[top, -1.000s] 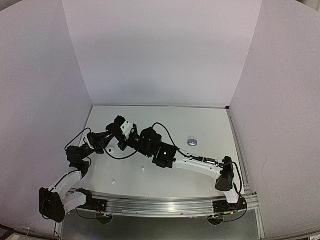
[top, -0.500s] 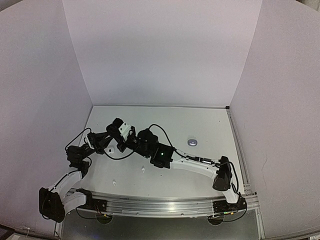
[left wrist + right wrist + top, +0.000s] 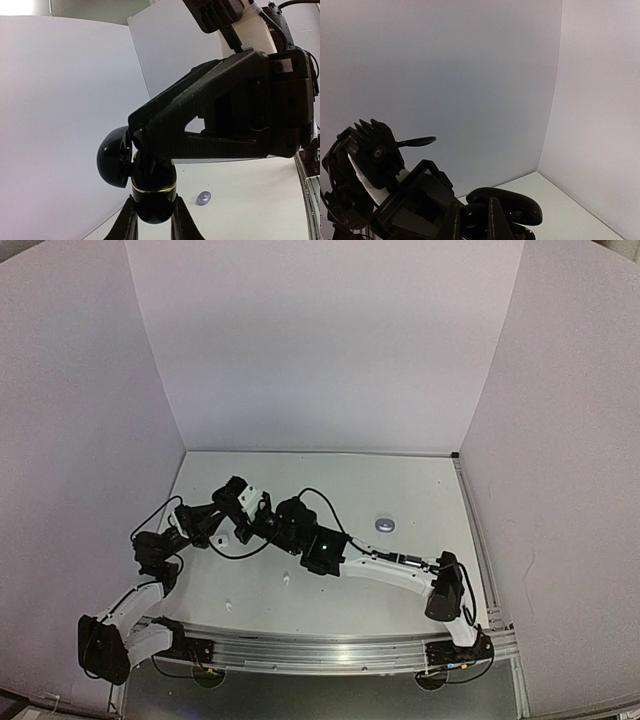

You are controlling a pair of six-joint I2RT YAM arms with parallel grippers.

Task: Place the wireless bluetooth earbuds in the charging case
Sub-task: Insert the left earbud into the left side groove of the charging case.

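My left gripper (image 3: 153, 227) is shut on the lower half of a black charging case (image 3: 154, 192) with a gold band, held upright above the table. Its lid (image 3: 114, 157) hangs open to the left. My right gripper (image 3: 472, 222) reaches in from the right, with its fingertips at the case's open mouth. It is shut on a small glossy black earbud (image 3: 473, 219), just beside the lid (image 3: 512, 206). In the top view the two grippers (image 3: 258, 508) (image 3: 273, 523) meet left of the table's centre. Two tiny white earbuds (image 3: 287, 580) (image 3: 228, 606) lie on the table near the front.
A silvery grey pebble-like case (image 3: 384, 524) (image 3: 203, 198) lies shut on the table, right of the grippers. White walls (image 3: 320, 350) enclose the table at the back and on both sides. The metal rail (image 3: 320, 650) with both arm bases runs along the near edge.
My right gripper has shifted slightly left and toward the near edge, the right arm's elbow drawing in. Over the last half second almost nothing has moved. Both grips are unchanged.
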